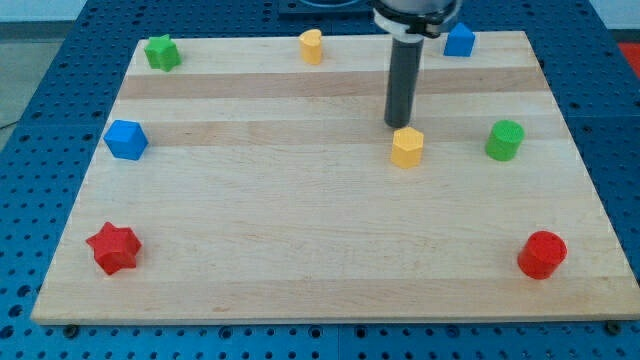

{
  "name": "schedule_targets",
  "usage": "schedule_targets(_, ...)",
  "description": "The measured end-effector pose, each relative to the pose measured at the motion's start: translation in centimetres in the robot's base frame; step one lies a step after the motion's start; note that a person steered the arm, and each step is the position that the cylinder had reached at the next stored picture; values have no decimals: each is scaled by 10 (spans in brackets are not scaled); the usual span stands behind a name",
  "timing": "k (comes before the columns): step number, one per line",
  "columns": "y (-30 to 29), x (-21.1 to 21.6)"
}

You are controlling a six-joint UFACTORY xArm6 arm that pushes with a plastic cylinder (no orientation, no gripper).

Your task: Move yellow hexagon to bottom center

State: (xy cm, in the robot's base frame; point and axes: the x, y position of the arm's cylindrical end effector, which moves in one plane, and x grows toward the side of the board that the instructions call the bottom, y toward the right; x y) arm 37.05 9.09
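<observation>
In the camera view, my tip [398, 124] stands on the board [300, 260] just above the yellow hexagon [407, 147], touching or nearly so, and slightly toward the view's left of its centre. The rod has no jaws and grasps nothing; it can only push. The hexagon sits right of centre in the board's upper half, with open wood below it. Pushing from this offset spot may turn the hexagon or send it toward the view's right, toward the red cylinder [542, 254], rather than to bottom centre. The green cylinder [505, 140] is near on the right.
</observation>
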Motion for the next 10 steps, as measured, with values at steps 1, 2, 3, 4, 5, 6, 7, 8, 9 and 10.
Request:
schedule_targets(1, 3, 23)
schedule_targets(2, -23, 62)
schedule_targets(3, -59, 87)
schedule_targets(4, -62, 76)
schedule_targets(5, -44, 60)
schedule_targets(6, -22, 80)
schedule_targets(7, -27, 111)
schedule_targets(8, -50, 126)
schedule_targets(9, -34, 117)
schedule_targets(10, 16, 121)
